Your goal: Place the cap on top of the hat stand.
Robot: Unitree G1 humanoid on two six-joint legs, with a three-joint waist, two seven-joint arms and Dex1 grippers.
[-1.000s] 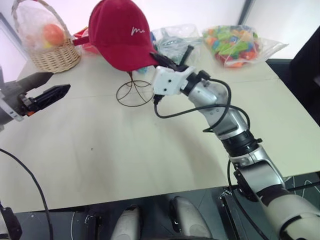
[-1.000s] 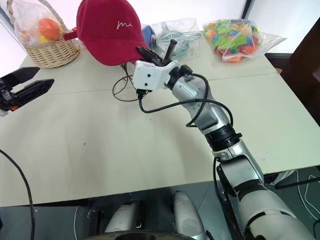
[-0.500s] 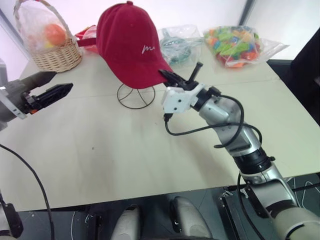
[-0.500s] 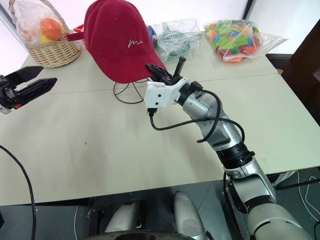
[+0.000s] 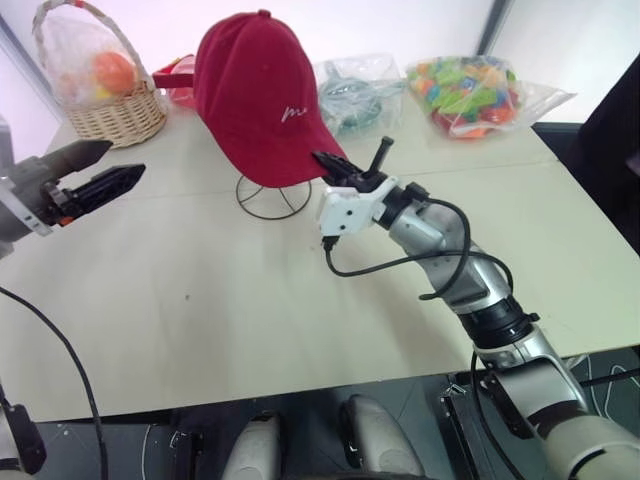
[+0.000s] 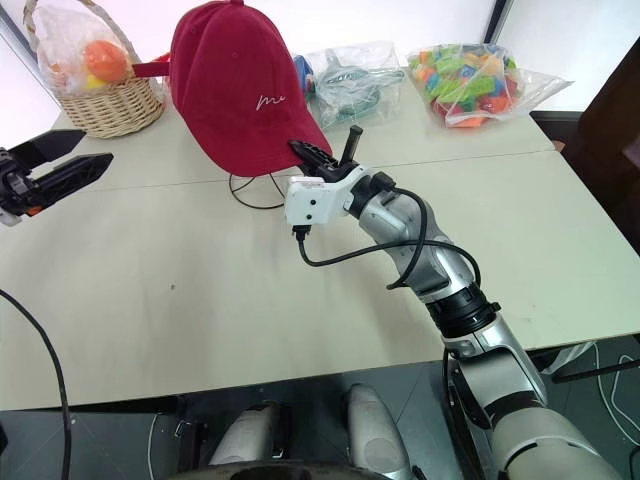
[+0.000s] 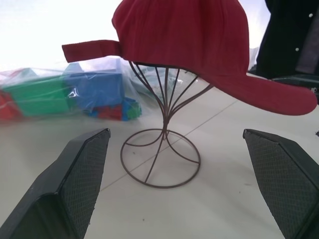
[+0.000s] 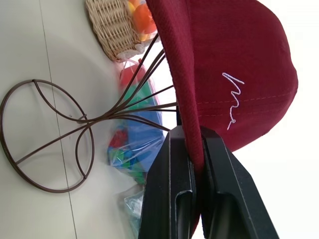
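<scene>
The right gripper is pinching the brim of the cap, which is sitting on the hat stand; the left gripper is hovering open, well apart.

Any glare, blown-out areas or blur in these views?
Left wrist view: background above the cap is blown out white. Right wrist view: white washout beside the cap, right gripper sharp. Eye views: glare on the plastic bags; no motion blur.

Pale table (seamed), bright white wall.
</scene>
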